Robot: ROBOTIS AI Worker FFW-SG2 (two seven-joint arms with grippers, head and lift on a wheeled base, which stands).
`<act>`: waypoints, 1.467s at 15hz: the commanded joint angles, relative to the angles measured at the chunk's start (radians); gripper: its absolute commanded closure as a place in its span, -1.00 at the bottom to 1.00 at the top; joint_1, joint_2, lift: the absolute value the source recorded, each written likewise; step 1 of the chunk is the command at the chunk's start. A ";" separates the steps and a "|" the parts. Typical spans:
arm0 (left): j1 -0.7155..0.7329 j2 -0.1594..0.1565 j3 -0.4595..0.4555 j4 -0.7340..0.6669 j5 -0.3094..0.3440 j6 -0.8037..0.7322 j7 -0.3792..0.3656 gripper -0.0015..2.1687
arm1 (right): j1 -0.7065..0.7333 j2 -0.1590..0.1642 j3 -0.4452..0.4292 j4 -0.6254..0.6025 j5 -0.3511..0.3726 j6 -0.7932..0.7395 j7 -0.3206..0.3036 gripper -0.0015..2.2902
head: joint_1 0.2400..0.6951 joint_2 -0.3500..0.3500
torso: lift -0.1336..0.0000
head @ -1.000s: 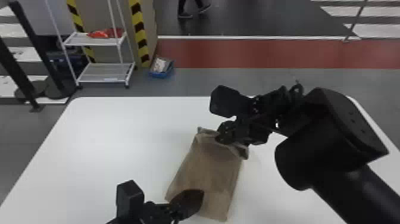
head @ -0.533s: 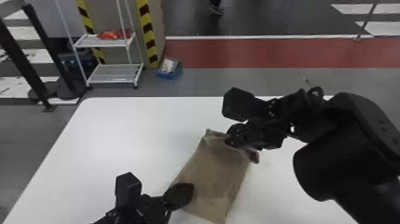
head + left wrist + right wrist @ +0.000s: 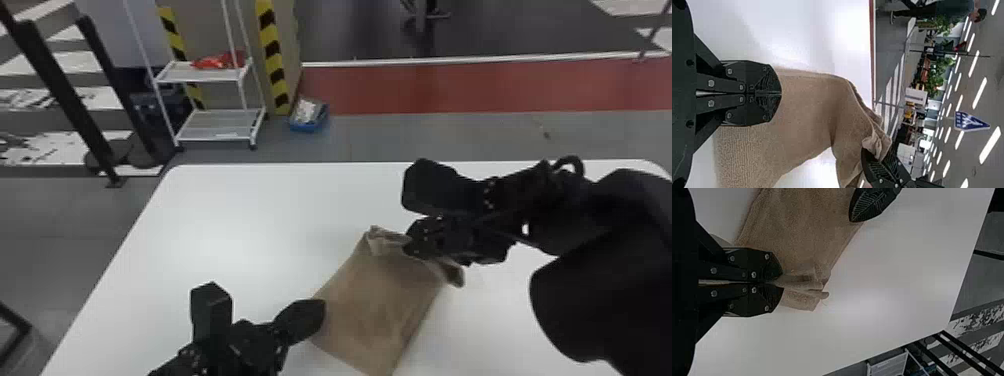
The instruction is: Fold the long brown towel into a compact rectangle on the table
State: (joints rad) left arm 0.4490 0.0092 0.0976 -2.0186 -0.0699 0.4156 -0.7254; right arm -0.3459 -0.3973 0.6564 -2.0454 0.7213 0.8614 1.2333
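Observation:
The brown towel (image 3: 380, 300) lies at an angle on the white table, its far end bunched and lifted at my right gripper (image 3: 412, 245). In the right wrist view my right gripper (image 3: 779, 282) is shut on that gathered end. My left gripper (image 3: 320, 312) is at the towel's left edge, nearer the table's front. In the left wrist view my left gripper (image 3: 779, 93) has its fingers together, over the flat towel (image 3: 805, 113), with no fold visible between them. The towel (image 3: 801, 231) stretches from one gripper toward the other.
Bare white table (image 3: 230, 225) surrounds the towel. Beyond its far edge stand a white shelf rack (image 3: 215, 75) and, on the floor, a blue box (image 3: 308, 116). Black posts (image 3: 65, 90) stand at the far left.
Against the table, the towel and my right gripper have barely shifted, but my left gripper has moved left. The head view has swung slightly left, so the table and shelf appear farther right. The far end stays held in my right gripper.

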 commanded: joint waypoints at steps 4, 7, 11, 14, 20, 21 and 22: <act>-0.016 -0.012 0.010 0.026 -0.013 0.022 0.006 0.90 | 0.019 0.000 -0.001 -0.035 0.001 0.003 0.003 -0.03 | 1.00 0.38 | -0.87; 0.016 -0.012 0.037 -0.014 0.012 0.026 0.004 0.90 | 0.027 -0.009 -0.001 -0.059 -0.003 0.009 0.011 -0.03 | 1.00 0.43 | -0.87; 0.040 -0.012 0.037 -0.040 0.018 0.026 0.000 0.90 | 0.051 -0.011 0.009 -0.095 -0.002 0.028 0.029 -0.03 | 1.00 0.49 | -0.87; 0.094 -0.012 0.039 -0.109 0.035 0.026 -0.005 0.90 | 0.042 -0.011 0.005 -0.088 0.001 0.025 0.018 -0.03 | 1.00 0.50 | -0.87; 0.204 -0.012 -0.019 -0.196 0.050 0.013 -0.031 0.90 | 0.022 0.012 -0.004 -0.027 0.004 0.000 0.011 -0.03 | 1.00 0.41 | -0.87; 0.214 -0.012 -0.032 -0.195 0.048 0.010 -0.039 0.90 | 0.019 0.012 -0.004 -0.019 0.004 -0.003 0.011 -0.03 | 1.00 0.39 | -0.87; 0.215 -0.012 -0.049 -0.190 0.041 0.007 -0.039 0.90 | 0.012 0.015 -0.003 -0.012 0.003 -0.003 0.011 -0.03 | 1.00 0.36 | -0.87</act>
State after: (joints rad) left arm 0.6545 0.0092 0.0704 -2.2122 -0.0212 0.4260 -0.7641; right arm -0.3269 -0.3850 0.6523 -2.0681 0.7253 0.8611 1.2440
